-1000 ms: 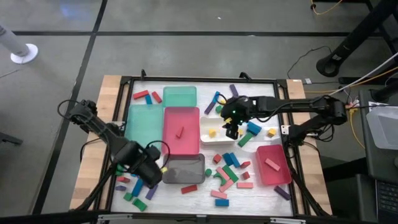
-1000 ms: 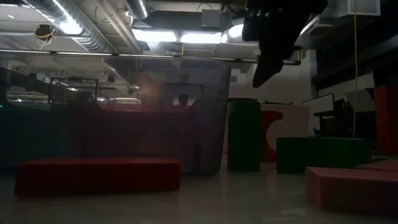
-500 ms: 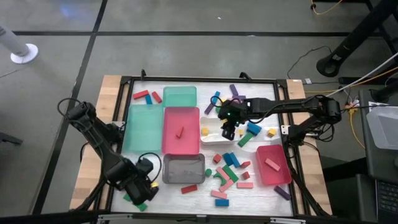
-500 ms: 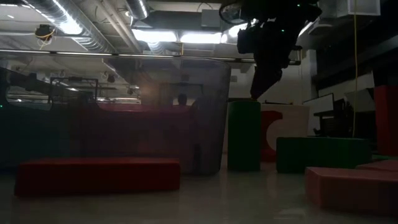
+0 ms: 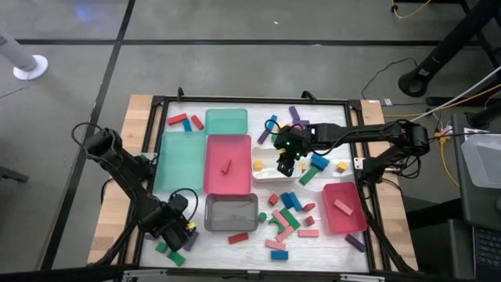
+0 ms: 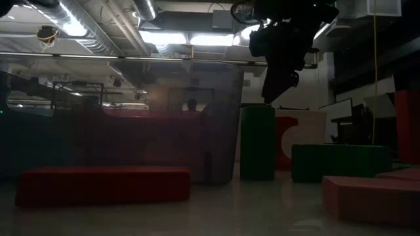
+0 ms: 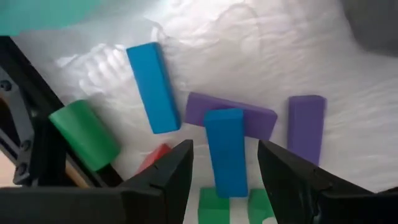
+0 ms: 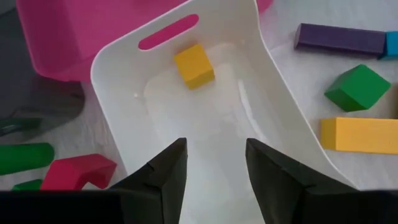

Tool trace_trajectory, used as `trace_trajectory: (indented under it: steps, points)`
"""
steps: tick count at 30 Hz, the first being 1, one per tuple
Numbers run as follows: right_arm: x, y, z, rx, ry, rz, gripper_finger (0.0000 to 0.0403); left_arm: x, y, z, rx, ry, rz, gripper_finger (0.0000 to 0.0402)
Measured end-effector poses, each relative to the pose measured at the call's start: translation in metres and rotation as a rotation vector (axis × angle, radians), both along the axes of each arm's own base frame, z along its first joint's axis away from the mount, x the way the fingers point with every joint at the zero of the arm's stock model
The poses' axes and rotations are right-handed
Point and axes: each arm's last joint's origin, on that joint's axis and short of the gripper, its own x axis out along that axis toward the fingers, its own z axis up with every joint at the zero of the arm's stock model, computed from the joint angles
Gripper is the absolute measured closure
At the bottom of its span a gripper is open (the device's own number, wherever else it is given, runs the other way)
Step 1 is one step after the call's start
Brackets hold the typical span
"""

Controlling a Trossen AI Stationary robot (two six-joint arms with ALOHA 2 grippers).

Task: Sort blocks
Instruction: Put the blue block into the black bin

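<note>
The left gripper [image 5: 177, 232] hangs low over the near-left corner of the table [image 5: 258, 113], just left of the grey tray [image 5: 231, 212]. Its fingers [image 7: 168, 180] stand apart with nothing between them — directly ahead lies a blue bar [image 7: 225, 151] resting across a purple bar [image 7: 261, 118], with a second blue bar [image 7: 153, 87], a green cylinder [image 7: 84, 134] and another purple block [image 7: 306, 127] near them.

Next along sit the large teal tray [image 5: 180, 160] and the small teal tray [image 5: 226, 121], then the pink tray [image 5: 228, 163] with one red block [image 5: 226, 167] in it.

The right gripper [image 5: 288, 164] hovers over the white tray [image 8: 118, 53], its fingers [image 8: 163, 174] parted and empty. One yellow cube [image 8: 194, 65] lies in that tray, near its handle end. Just outside the rim are a yellow bar [image 8: 360, 135], a green cube [image 8: 357, 88] and a long purple bar [image 8: 339, 38].

Loose blocks [image 5: 288, 215] — red, pink, blue, green — are scattered across the near middle of the table, and the red tray [image 5: 344, 207] at the right holds one pink bar [image 5: 342, 206].
</note>
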Motion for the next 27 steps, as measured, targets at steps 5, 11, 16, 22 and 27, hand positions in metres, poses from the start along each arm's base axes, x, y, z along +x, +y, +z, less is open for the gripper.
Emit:
trace_trajectory:
  steps: [5, 11, 16, 22, 27]
  points:
    - [0.000, 0.000, 0.000, 0.001, 0.000, 0.000, 0.0237, 0.001, -0.001, -0.014, -0.047, -0.027, -0.001, 0.0233]
    - [0.000, 0.000, 0.000, 0.001, 0.000, 0.000, 0.0237, -0.001, 0.000, -0.028, -0.073, -0.038, -0.001, 0.0233]
    - [0.000, 0.000, 0.000, 0.004, 0.000, 0.002, 0.0237, -0.003, 0.002, -0.035, -0.077, -0.010, -0.001, 0.0233]
    - [0.000, 0.000, 0.000, 0.004, 0.000, 0.002, 0.0237, -0.004, 0.002, -0.043, -0.106, -0.034, -0.002, 0.0233]
    - [0.000, 0.000, 0.000, 0.003, 0.000, 0.001, 0.0237, -0.004, 0.003, -0.052, -0.126, -0.049, -0.002, 0.0233]
